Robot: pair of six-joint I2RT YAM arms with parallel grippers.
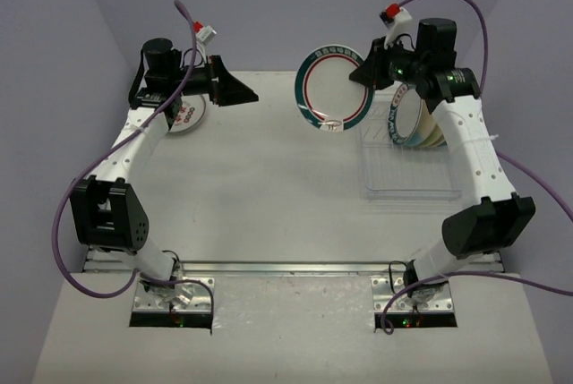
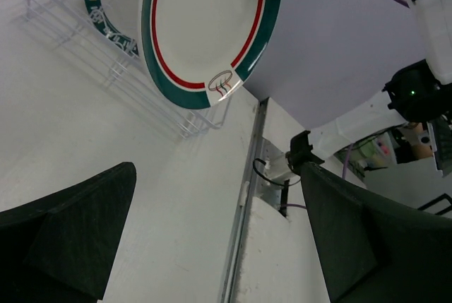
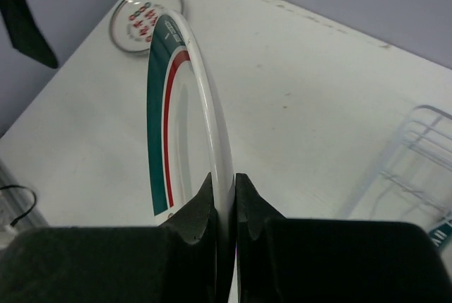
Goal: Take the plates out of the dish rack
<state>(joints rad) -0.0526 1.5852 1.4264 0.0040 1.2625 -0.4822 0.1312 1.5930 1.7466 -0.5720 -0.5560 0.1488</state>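
Right tool (image 3: 224, 188) pinching rim of green-rimmed plate (image 1: 333, 87); plate held on edge in air, just left of dish rack (image 1: 412, 194)
Left tool (image 1: 237, 90) spread wide, empty, over far-left part of table (image 1: 269, 187)
small plate (image 3: 147, 19) lies flat on table below it, judged already unloaded
Rack holds several upright plates (image 1: 414, 122) at far end
Judged early to midway: held plate to set down, rest to lift out

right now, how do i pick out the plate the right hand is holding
On the table, find the clear dish rack at the right, then look just left of its far end. There the right hand pinches a large white plate by its rim, on edge in the air. Unlike the racked plates, it pairs a green rim with a red ring.
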